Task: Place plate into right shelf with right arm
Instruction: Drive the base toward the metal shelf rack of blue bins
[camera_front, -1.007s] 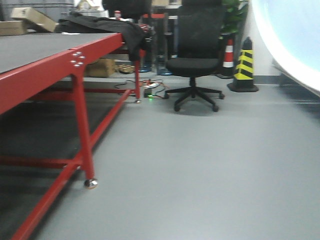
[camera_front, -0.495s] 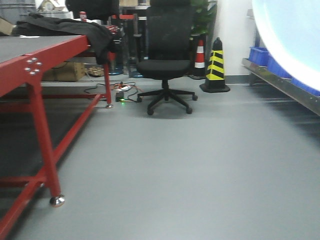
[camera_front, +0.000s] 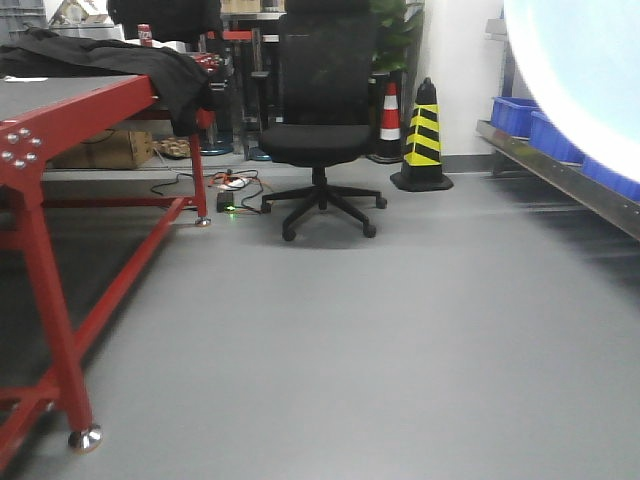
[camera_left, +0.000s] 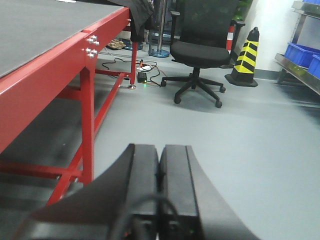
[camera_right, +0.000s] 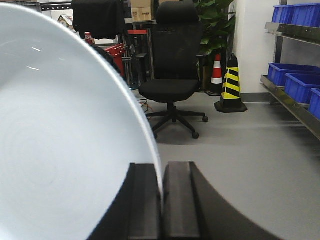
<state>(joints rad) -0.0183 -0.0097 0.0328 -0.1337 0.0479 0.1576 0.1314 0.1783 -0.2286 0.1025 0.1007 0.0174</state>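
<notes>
The pale blue-white plate fills the left half of the right wrist view, standing on edge, and my right gripper is shut on its rim. In the front view the same plate looms large at the top right. The right shelf, steel rails stocked with blue bins, runs along the right side; its lower rail also shows in the front view. My left gripper hangs shut over the floor beside the red table, with nothing between its fingers.
A red-framed table with dark clothing on it stands at the left. A black office chair and a black-and-yellow cone stand ahead, with cables on the floor by the table leg. Grey floor lies between.
The front view has swung to the right: the red table slid left, the chair and cone moved toward the centre, and the steel shelf with blue bins came into view on the right.
</notes>
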